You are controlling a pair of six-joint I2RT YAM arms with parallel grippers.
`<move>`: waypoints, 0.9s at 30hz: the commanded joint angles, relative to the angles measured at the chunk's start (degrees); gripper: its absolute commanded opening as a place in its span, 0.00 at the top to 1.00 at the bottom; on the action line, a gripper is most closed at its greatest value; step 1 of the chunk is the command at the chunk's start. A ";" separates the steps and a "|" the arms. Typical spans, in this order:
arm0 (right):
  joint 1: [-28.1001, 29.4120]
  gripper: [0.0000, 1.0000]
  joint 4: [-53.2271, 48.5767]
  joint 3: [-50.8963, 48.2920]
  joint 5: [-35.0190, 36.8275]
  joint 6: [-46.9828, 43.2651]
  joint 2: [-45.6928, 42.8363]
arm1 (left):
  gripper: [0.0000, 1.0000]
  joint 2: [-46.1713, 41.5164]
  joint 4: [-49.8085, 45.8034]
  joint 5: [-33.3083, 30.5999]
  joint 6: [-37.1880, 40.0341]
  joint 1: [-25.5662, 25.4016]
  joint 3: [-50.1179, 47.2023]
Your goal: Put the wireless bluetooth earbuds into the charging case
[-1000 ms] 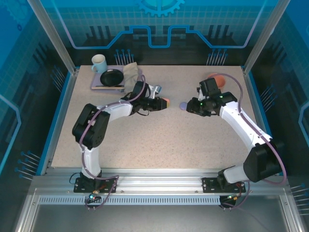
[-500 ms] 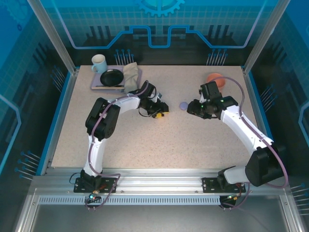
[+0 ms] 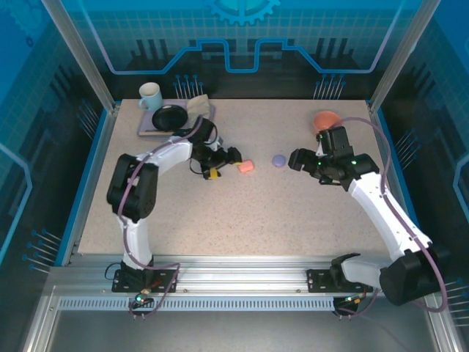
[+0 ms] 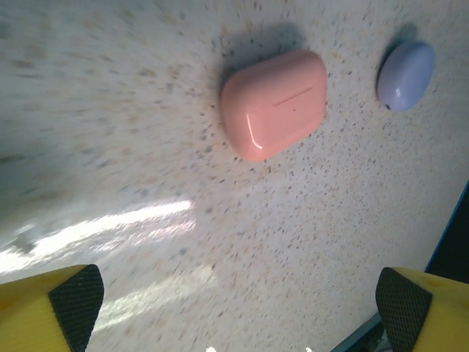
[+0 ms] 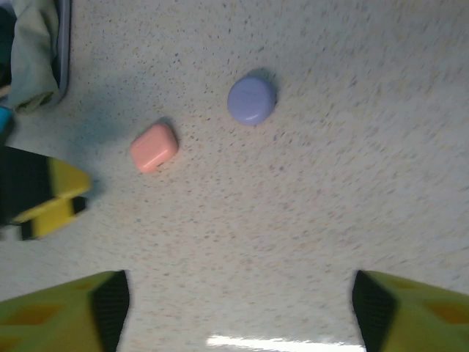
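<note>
A closed salmon-pink charging case [image 3: 246, 167] lies on the speckled table, with a closed lilac case [image 3: 278, 160] just to its right. My left gripper [image 3: 224, 164] stands open a short way left of the pink case, nothing between its fingers. In the left wrist view the pink case [image 4: 275, 103] and the lilac case [image 4: 405, 73] lie ahead of the wide-apart gripper [image 4: 242, 315]. My right gripper [image 3: 294, 160] is open just right of the lilac case. Its wrist view shows the lilac case [image 5: 251, 99] and pink case [image 5: 154, 147] beyond the empty gripper [image 5: 238, 312]. The earbuds are out of view.
At the back left a purple tray [image 3: 146, 130] carries a black plate [image 3: 170, 117] and a beige cloth [image 3: 198, 110], with a pale mug [image 3: 150, 95] beside it. An orange bowl [image 3: 326, 119] sits at the back right, behind the right arm.
The left gripper set the pink case down, opened and drew back to the left. The right gripper opened wide and pulled away rightward from the lilac case.
</note>
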 commanded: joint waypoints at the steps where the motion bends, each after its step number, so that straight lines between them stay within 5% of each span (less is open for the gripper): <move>1: -1.69 0.00 0.09 -1.12 3.62 -3.20 -2.55 | 0.01 -10.12 -4.11 -6.53 4.59 0.11 -1.17; 6: -2.15 0.00 3.95 -3.16 13.70 -8.05 -2.94 | 0.01 -24.79 1.25 -19.25 11.22 0.15 -8.97; 15: -3.48 0.00 30.43 -20.30 29.33 -22.83 -4.67 | 0.01 -50.95 31.23 -39.71 27.99 0.69 -39.81; 20: -4.93 0.00 45.15 -28.11 31.12 -26.57 -0.39 | 0.01 -51.39 39.92 -47.35 32.52 2.86 -48.58; 27: -4.94 0.00 66.94 -37.30 27.85 -31.35 4.12 | 0.01 -44.53 61.23 -47.69 34.24 7.43 -58.52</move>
